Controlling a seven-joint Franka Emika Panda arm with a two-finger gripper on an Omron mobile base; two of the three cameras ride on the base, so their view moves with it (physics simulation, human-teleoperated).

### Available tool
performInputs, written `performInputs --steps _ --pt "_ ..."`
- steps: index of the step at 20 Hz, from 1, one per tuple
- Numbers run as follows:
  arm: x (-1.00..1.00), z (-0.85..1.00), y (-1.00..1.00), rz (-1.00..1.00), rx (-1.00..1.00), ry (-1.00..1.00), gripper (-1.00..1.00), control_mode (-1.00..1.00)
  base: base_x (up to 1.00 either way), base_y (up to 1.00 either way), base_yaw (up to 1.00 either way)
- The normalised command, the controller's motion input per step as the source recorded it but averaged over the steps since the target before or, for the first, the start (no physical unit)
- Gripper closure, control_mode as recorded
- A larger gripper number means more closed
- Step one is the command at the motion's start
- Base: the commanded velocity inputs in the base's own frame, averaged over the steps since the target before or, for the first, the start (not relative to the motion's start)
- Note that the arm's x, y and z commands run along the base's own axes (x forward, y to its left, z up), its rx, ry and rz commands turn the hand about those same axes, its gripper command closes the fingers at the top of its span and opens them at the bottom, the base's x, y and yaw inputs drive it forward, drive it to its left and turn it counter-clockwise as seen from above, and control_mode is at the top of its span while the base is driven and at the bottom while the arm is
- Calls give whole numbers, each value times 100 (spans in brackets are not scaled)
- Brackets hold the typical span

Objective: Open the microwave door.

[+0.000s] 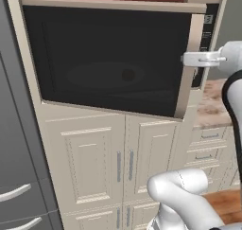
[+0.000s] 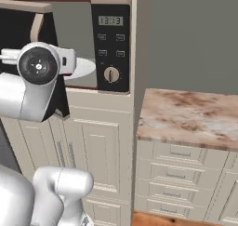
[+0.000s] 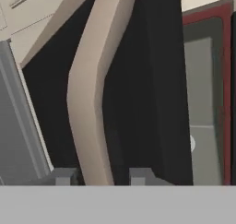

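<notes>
The microwave door (image 1: 108, 58), black glass in a thin beige frame, stands swung partly out from the microwave (image 2: 110, 46). Behind its free edge the grey interior (image 3: 203, 103) and the dark red rim (image 3: 226, 80) show. My gripper (image 1: 186, 59) is at the door's right edge, on the vertical beige handle (image 1: 188, 82). In the hand view the handle (image 3: 90, 94) runs down between my gripper's (image 3: 102, 176) two dark tips, which flank it closely. The jaws look open around the bar.
Cream panelled cabinet doors (image 1: 90, 158) stand below the microwave. To the right, a marble counter (image 2: 190, 113) lies over cream drawers (image 2: 179, 167). A dark grey unit with curved handles (image 1: 14, 191) is at the left. A white turntable (image 2: 83, 68) lies inside the microwave.
</notes>
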Motion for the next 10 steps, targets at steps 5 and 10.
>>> performInputs --steps 5,10 --pt "-62 34 -60 0 -1 -5 -100 -100 0 0 0" --pt "-57 16 -76 3 -8 -20 -100 -100 0 0 0"
